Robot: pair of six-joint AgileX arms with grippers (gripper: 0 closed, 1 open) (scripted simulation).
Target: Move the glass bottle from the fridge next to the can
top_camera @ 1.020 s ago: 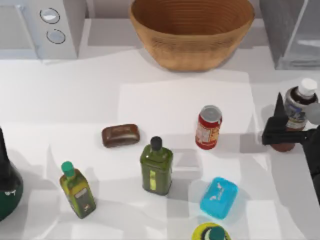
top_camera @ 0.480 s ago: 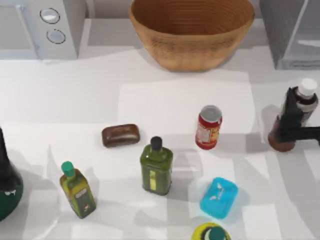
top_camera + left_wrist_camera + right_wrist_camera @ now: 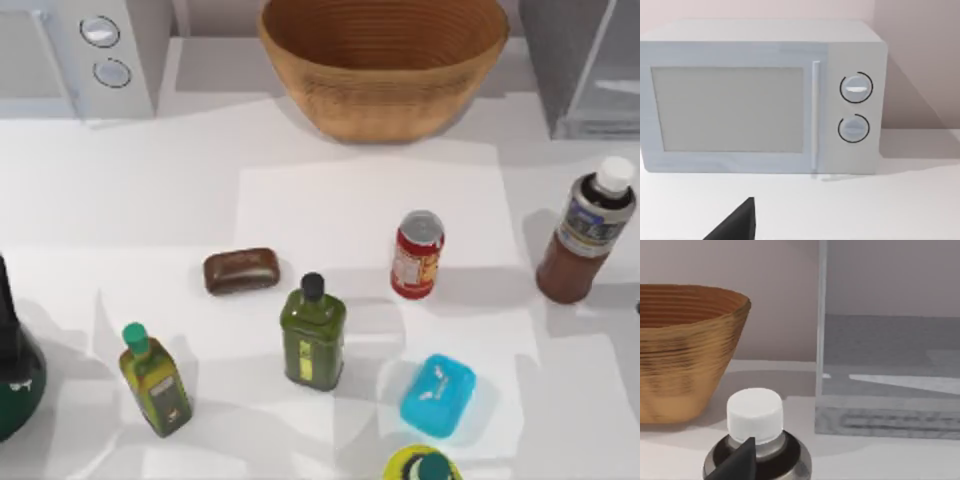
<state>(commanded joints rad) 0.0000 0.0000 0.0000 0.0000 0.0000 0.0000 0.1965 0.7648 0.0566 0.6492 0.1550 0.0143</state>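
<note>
The glass bottle (image 3: 585,240), reddish-brown with a grey-white label and white cap, stands upright and free on the table at the right. It is in front of the grey fridge (image 3: 585,60) and to the right of the red can (image 3: 417,255), with a clear gap between them. My right gripper has drawn back off the right edge. In the right wrist view one dark fingertip (image 3: 742,460) sits just before the bottle's cap (image 3: 755,412), holding nothing, and the fridge (image 3: 890,365) stands behind. My left arm is parked at the left; its fingertip (image 3: 740,225) faces the microwave (image 3: 765,100).
A wicker basket (image 3: 385,60) sits at the back centre and the white microwave (image 3: 90,50) at the back left. A brown block (image 3: 241,270) lies to the left of the can; an olive-green bottle (image 3: 313,335), a green-capped bottle (image 3: 155,380) and a blue box (image 3: 438,395) stand further front.
My right gripper held the bottle a second ago, then let go and pulled away to the right out of the top view. The bottle stays standing where it was.
</note>
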